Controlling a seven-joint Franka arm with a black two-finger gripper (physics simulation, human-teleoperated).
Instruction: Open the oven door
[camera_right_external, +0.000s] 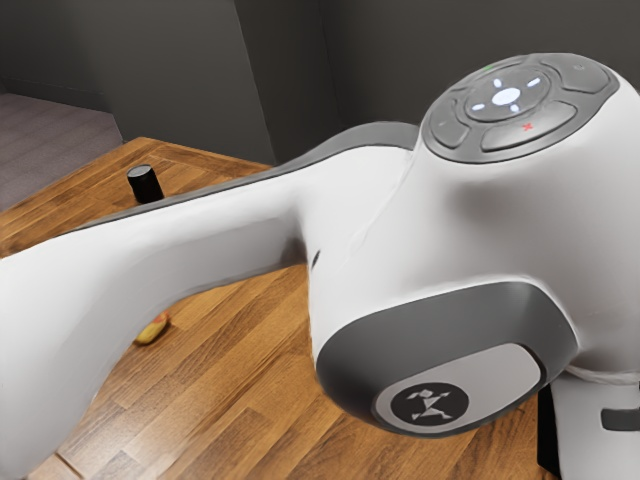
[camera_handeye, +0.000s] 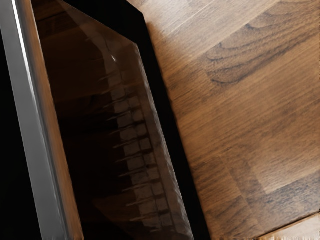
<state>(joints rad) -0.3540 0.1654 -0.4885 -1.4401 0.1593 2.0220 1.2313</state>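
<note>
while peering down from the wrist, catching dark glass on the oven door (camera_handeye: 100, 125), right below the hand, just beside bare wood of the surface (camera_handeye: 250, 125). spotting a long grey bar (camera_handeye: 35, 125) too. can't call the claw, apart or together. in the exterior view, picking out a black cylinder (camera_right_external: 145, 183) and a yellow-red object (camera_right_external: 152, 329) near the arm (camera_right_external: 200, 240).

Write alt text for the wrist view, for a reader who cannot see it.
The oven door's dark, glossy glass stretches between a long grey metal bar, probably the handle, and a black border. Beyond that border lies a wooden tabletop with visible grain.
</note>
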